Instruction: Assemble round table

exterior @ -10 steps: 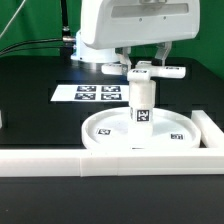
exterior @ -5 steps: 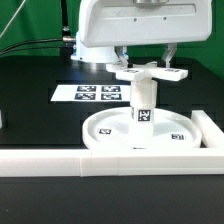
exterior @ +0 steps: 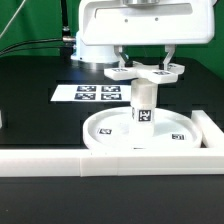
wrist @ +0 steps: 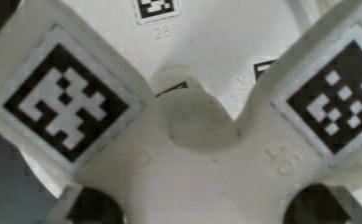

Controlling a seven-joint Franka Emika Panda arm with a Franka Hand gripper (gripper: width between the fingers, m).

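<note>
We are clenching the claw [exterior: 146, 61] on the cross base [exterior: 146, 72], seating it atop the leg [exterior: 142, 102], which is standing at the middle of the disc [exterior: 128, 150], at 5 o'clock from the marker board [exterior: 85, 94]. Twisting off-axis risks jamming the joint or tipping the leg.

The black desk [exterior: 35, 115] carries four things. The marker board [exterior: 90, 94] lies flat toward the back (its printed tags face up). In front of it sits the white round disc [exterior: 108, 130], rim upward. A long white bar [exterior: 90, 163] runs along the near edge, just beside the disc, and a second bar [exterior: 211, 128] flanks the exterior view's right.
</note>
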